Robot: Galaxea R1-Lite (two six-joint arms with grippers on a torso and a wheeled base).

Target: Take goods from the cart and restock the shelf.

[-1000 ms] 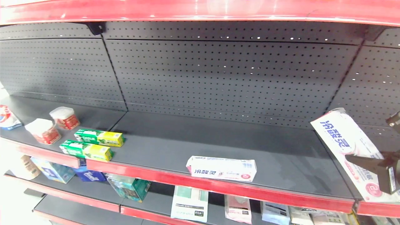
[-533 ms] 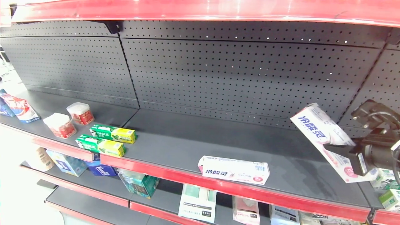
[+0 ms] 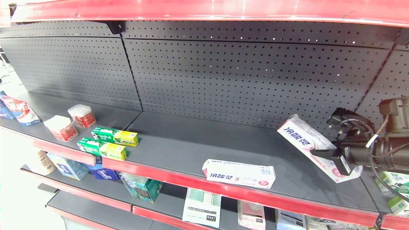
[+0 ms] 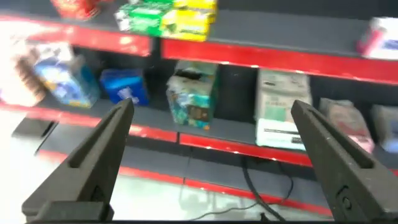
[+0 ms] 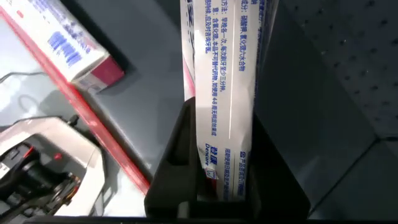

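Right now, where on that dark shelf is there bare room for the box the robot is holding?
The dark grey shelf is bare from the green-and-yellow cartons across to the held white-and-pink box, behind the matching white box lying at the red front edge. The left end is crowded with cartons and red-labelled white tubs.

Shelf deck [image 3: 198, 140]: sheet metal, dark grey, matt, smooth.
Back panel [image 3: 243, 73]: perforated sheet metal, same matt dark grey.
Front edge strip [image 3: 179, 180]: red, glossy, with bright reflections.
Held toothpaste box [image 3: 303, 137], right of the frame: white printed cardboard with a slight sheen.
Lying toothpaste box [image 3: 239, 173], lower centre: the same carton stock.
Green-and-yellow cartons [image 3: 115, 136], left: glossy printed cardboard.
Tubs [image 3: 82, 115], left: plastic, white lids, red printed labels.
Right gripper [image 3: 332, 158] and left gripper [image 4: 211, 109]: smooth, matt black plastic-looking fingers [image 4: 93, 162].
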